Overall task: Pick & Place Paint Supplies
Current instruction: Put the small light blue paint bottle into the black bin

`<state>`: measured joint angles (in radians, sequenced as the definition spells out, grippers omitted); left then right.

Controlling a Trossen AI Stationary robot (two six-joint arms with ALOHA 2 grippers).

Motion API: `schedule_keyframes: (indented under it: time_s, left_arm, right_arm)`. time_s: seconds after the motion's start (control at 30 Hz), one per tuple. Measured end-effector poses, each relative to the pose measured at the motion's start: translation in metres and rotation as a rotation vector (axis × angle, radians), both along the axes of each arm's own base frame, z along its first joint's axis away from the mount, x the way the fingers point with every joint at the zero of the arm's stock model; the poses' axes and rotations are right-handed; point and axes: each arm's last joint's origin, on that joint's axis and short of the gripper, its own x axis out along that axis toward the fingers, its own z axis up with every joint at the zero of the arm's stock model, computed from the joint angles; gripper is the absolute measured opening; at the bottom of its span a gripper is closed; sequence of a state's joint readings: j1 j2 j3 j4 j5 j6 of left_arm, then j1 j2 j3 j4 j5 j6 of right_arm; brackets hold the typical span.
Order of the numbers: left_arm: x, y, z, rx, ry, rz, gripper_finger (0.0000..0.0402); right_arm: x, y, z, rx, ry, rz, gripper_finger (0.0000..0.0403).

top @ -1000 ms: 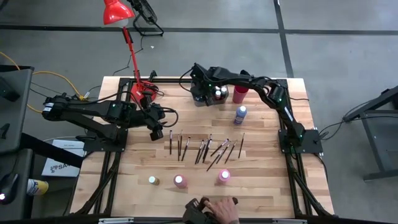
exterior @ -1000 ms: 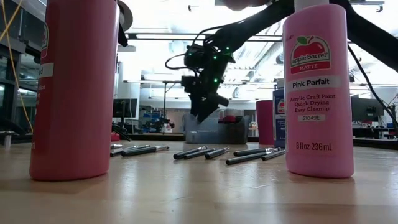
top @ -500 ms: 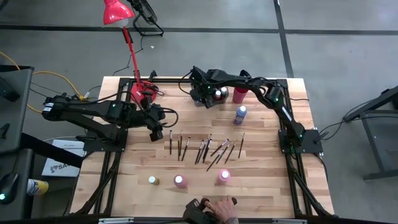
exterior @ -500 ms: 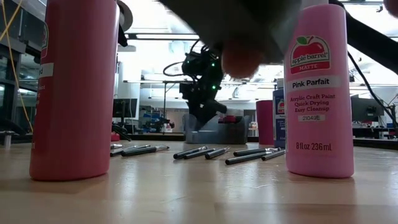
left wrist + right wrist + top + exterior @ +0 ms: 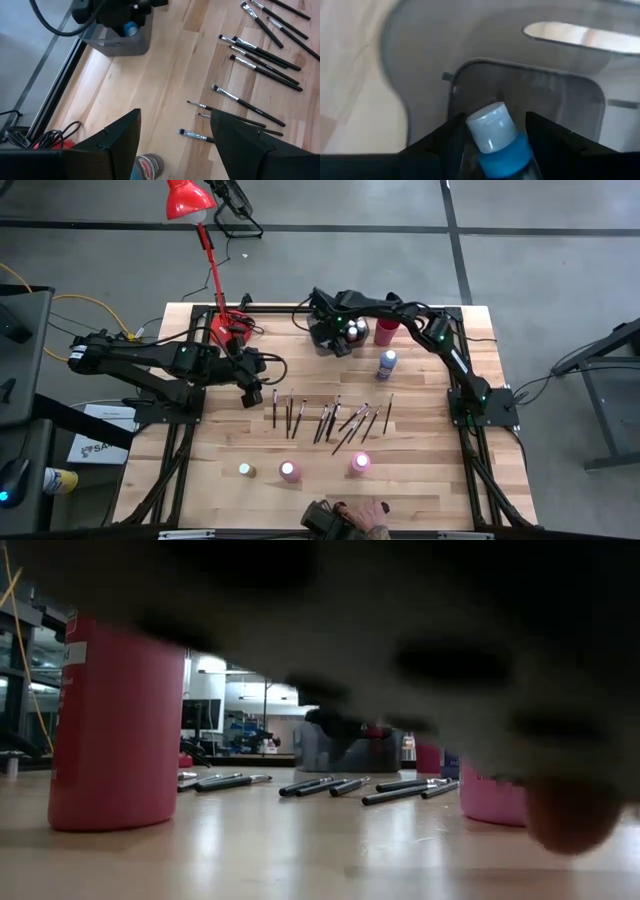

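right claw [image 5: 492,150] open around blue bottle [image 5: 497,142] in bin [image 5: 420,65] | left claw [image 5: 175,145] apart (low view blocked)

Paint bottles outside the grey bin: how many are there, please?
5: yellow-capped bottle, left pink bottle, right pink bottle at the front edge; blue bottle near the red cup; one more under the left gripper.

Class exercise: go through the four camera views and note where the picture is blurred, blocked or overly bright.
High view: sharp, evenly lit. Low view: a large dark blur covers the top and right, hiding most of one pink bottle; the paintbrushes stay readable. Left wrist view: clear, the paintbrushes crisp. Right wrist view: soft focus on the blue bottle between the right gripper's fingers, with a bright patch on the grey bin.
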<state>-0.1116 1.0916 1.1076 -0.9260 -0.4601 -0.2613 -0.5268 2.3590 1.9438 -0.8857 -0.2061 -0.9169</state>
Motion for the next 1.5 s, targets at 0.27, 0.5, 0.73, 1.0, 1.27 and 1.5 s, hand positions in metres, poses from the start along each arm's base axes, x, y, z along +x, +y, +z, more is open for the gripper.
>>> schedule_keyframes:
  time_s: [0.27, 0.5, 0.73, 1.0, 1.27, 1.5]
  left_arm:
    - [0.0, 0.0, 0.0, -0.005, -0.002, 0.003, 0.0232]
    - [0.0, 0.0, 0.0, -0.005, -0.002, 0.003, 0.0232]
    - [0.0, 0.0, 0.0, -0.005, -0.002, 0.003, 0.0232]
    - [0.0, 0.0, 0.0, -0.008, -0.001, 0.001, 0.0232]
    - [0.0, 0.0, 0.0, -0.009, -0.001, -0.001, 0.0232]
    - [0.0, 0.0, 0.0, -0.009, -0.001, -0.001, 0.0232]
  right_arm:
    - [0.0, 0.0, -0.002, -0.033, 0.018, 0.017, 0.0194]
    - [-0.001, -0.001, -0.002, -0.06, 0.052, -0.027, 0.0141]
    - [-0.001, 0.001, 0.002, -0.066, 0.053, -0.074, 0.0141]
    - [-0.001, 0.002, 0.022, -0.114, 0.012, -0.084, 0.0137]
    - [-0.001, 0.003, 0.046, -0.085, -0.084, -0.251, 0.0135]
    - [0.003, -0.002, 0.057, 0.114, -0.227, -0.482, 0.0123]
